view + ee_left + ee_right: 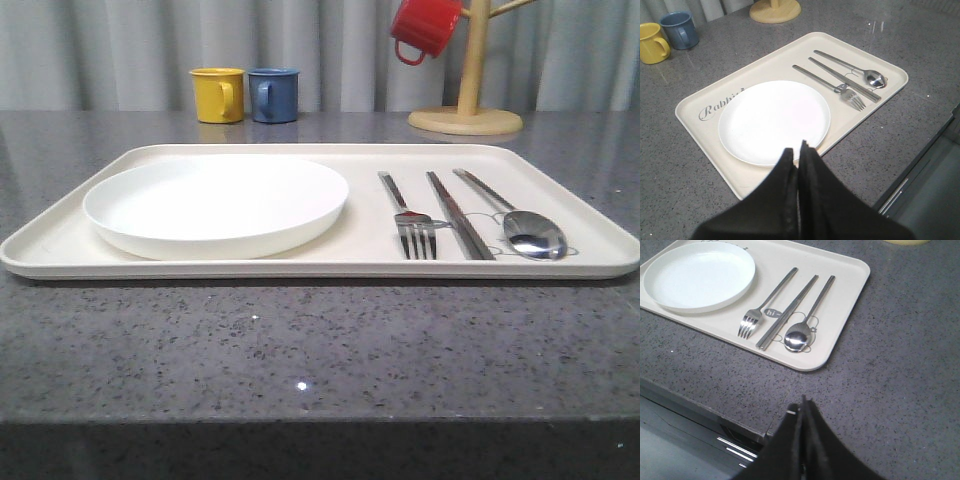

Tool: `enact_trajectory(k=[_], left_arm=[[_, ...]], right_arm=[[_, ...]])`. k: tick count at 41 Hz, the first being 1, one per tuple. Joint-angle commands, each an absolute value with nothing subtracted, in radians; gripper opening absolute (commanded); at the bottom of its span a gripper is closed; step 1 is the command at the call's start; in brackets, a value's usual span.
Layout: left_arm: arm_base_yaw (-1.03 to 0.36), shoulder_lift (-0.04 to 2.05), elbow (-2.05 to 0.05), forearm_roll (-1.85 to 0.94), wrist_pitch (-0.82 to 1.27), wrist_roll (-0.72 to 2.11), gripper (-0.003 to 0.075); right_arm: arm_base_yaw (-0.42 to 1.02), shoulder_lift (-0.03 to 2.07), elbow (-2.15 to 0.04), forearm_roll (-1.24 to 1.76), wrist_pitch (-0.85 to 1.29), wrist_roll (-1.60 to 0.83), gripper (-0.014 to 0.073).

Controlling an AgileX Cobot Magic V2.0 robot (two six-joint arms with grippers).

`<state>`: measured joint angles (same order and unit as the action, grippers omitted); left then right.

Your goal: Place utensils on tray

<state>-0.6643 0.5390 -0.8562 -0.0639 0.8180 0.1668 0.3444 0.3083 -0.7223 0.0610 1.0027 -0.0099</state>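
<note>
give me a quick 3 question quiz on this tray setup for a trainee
1. True or false: the fork, the flat stick piece and the spoon all lie on the tray.
2. Which utensil lies nearest the white plate? A fork, B spoon, C flat stick piece.
3. Fill in: the red mug hangs on the wooden ____.

Key
1. True; they lie side by side, to the right of the plate.
2. A
3. Mug tree; the yellow mug and blue mug stand on the counter. Both the left end effector and right end effector are shut, holding nothing.
</note>
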Motion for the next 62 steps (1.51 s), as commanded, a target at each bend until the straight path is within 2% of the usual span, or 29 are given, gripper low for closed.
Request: enact_trajectory(k=[1, 13, 18, 28, 38, 43, 50, 62], left_arm=[[-0.669, 0.544, -0.881, -0.077, 0.741, 0.156, -0.0018], [-0.669, 0.544, -0.881, -0.077, 0.741, 0.156, -0.0018], [-0.669, 0.483, -0.838, -0.078, 0.697, 0.156, -0.0018], [-0.414, 0.293, -0.63, -0.073, 0.595, 0.156, -0.0018], [-0.112, 0.069, -0.281, -0.07, 0.268, 0.156, -0.0018], [-0.022, -0.014, -0.127, -0.092, 0.133, 0.156, -0.0018], [0.018, -0.029, 0.008, -0.106, -0.034, 0.156, -0.0018], [0.007, -0.029, 0.007, -0.102, -0.012, 0.156, -0.0018]], right_arm=[[0.346, 0.32, -0.746, 0.067, 0.935, -0.021, -0.0122], [0.346, 0.32, -0.746, 0.067, 0.935, -0.021, -0.0122], [0.346, 0.32, -0.746, 0.067, 0.935, -0.021, -0.0122], [0.346, 0.32, -0.746, 0.068, 0.935, -0.021, -0.0122], [0.346, 0.32, -0.746, 0.068, 0.935, -0.021, -0.0122], [0.346, 0.32, -0.746, 0.068, 0.935, -0.021, -0.0122], [0.346, 0.32, -0.746, 0.07, 0.936, -0.021, -0.0122], [0.346, 0.32, -0.746, 0.07, 0.936, -0.021, -0.0122]])
